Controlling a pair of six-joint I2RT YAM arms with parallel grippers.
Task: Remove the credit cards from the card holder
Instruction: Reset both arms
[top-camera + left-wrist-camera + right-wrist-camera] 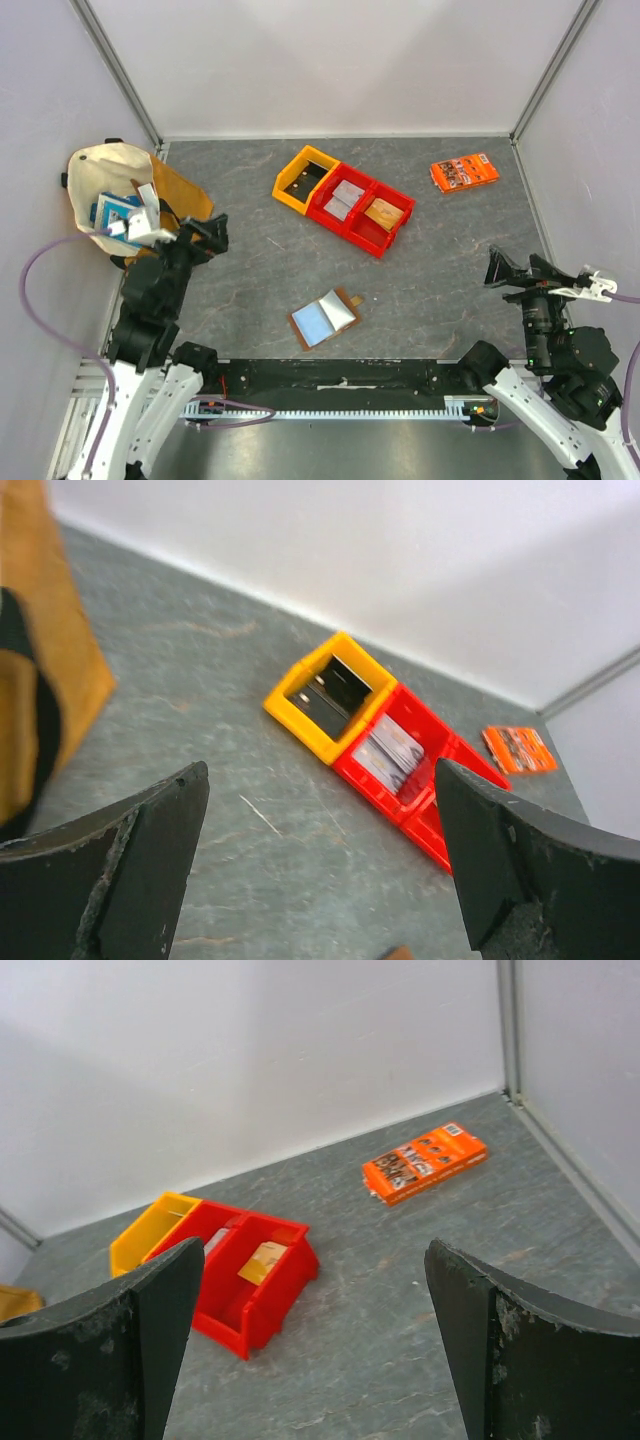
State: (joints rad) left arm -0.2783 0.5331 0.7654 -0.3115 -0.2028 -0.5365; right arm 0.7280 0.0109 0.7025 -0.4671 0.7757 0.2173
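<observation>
The card holder (325,319) lies open on the bench (250,285) at six o'clock. Left hand (320,860) and right hand (315,1330) gape wide, holding nothing. Credit cards (347,198) sit in red bins (399,230) toward twelve o'clock; extraction seems finished, next needs checking the holder's pockets.

Print on the credit cards (347,195) is too small to read.

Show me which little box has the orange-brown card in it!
The red bin at the right end of the row, farthest from the yellow bin. The orange-brown card lies inside it; the middle red bin holds grey-white cards instead.
</observation>
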